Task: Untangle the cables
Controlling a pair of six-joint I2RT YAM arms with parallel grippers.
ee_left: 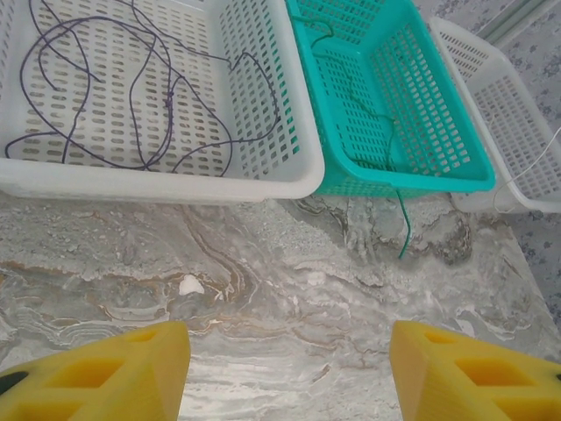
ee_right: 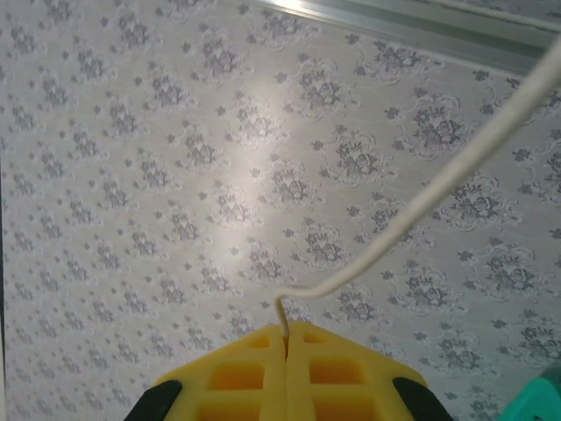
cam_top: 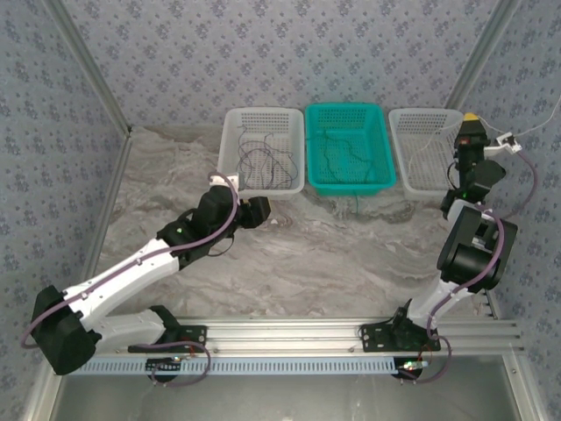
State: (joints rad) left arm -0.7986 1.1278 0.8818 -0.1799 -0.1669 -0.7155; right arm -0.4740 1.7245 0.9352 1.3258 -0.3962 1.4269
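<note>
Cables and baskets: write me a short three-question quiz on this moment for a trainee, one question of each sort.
1. Fill the blank: a green cable hangs out over the front of the teal basket onto the ____.
2. Choose one: the dark cables lie in A) the left white basket, B) the teal basket, C) the right white basket.
3. True or false: the right gripper is shut on a white cable.

Key: 1 table; 2 A; 3 true.
</note>
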